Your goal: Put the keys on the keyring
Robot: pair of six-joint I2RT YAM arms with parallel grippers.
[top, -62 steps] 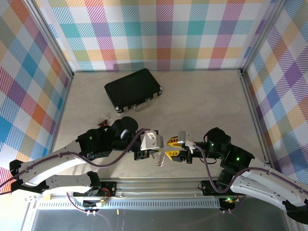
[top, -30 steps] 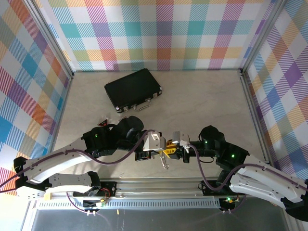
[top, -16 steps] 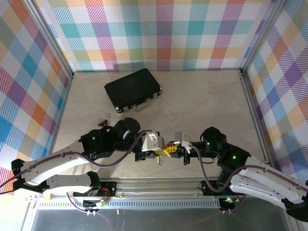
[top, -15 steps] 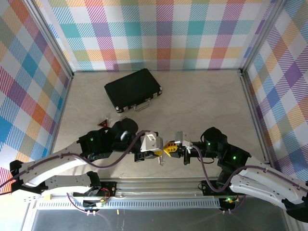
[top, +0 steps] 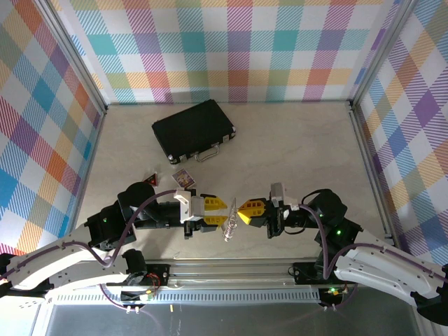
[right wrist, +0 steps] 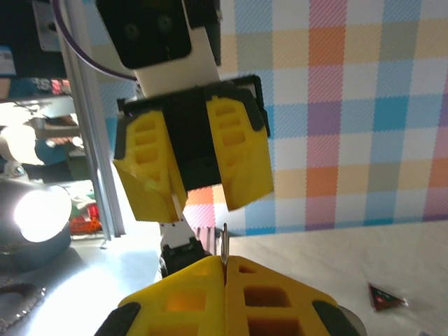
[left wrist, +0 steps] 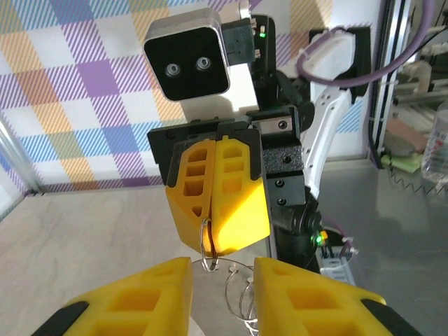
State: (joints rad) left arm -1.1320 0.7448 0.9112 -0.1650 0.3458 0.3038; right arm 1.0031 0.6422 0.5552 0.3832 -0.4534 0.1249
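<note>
I see my left gripper (top: 222, 212) has backed off leftward, jaws spread apart. The right gripper (top: 241, 212) stays clenched on the keyring (top: 229, 227), which dangles at lower centre between them.

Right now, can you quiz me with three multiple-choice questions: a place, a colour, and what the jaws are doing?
1. Where does the black case lie? A beyond the arms, left of middle; B between the arms; C against the right wall.
2. What colour are both arms' jaws? A red; B yellow; C green.
3. What are the right jaws doing? A standing wide open; B shut on the keyring; C shut on the case.
Answers: A, it lies past both arms; B, they are yellow in all views; B, the ring is pinched between them.
</note>
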